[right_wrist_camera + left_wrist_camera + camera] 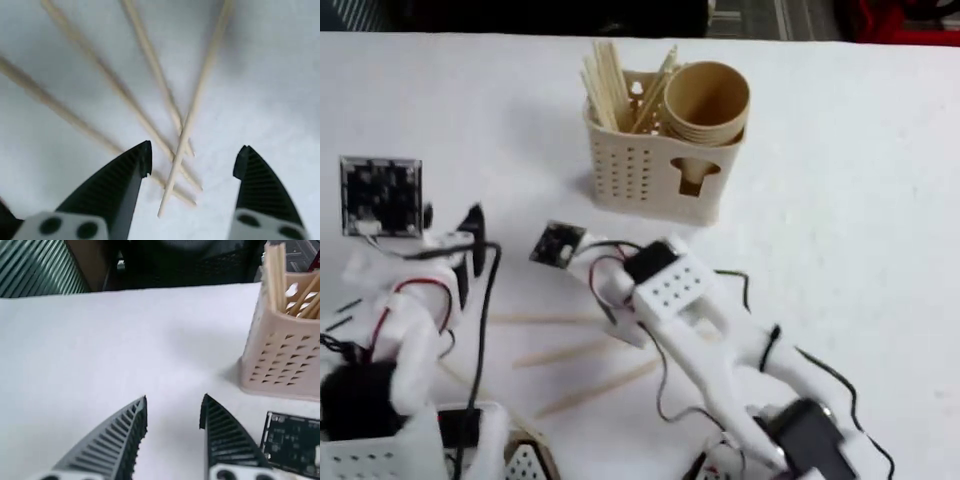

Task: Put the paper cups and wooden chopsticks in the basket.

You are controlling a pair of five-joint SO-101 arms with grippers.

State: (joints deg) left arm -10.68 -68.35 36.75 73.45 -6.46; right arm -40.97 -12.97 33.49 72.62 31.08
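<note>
The left gripper sits at about 8 o'clock on the table. Its pincer is partly open and holds nothing. It points over bare table toward the basket, which stands at 12 o'clock.

The paper cups are stacked inside the basket. A bunch of wooden chopsticks stands in it too. So the cups look done.

A few loose chopsticks lie crossed on the table at about 6 o'clock. The right gripper hangs right over them. Its pincer is wide open and holds nothing. The ends of the sticks lie between its two tips.

I think the step now is picking up these sticks. Next, the right gripper needs to go down low, close on a stick, lift it, and carry it to the basket. Thin sticks can roll or slip, so the squeeze has to be snug.
</note>
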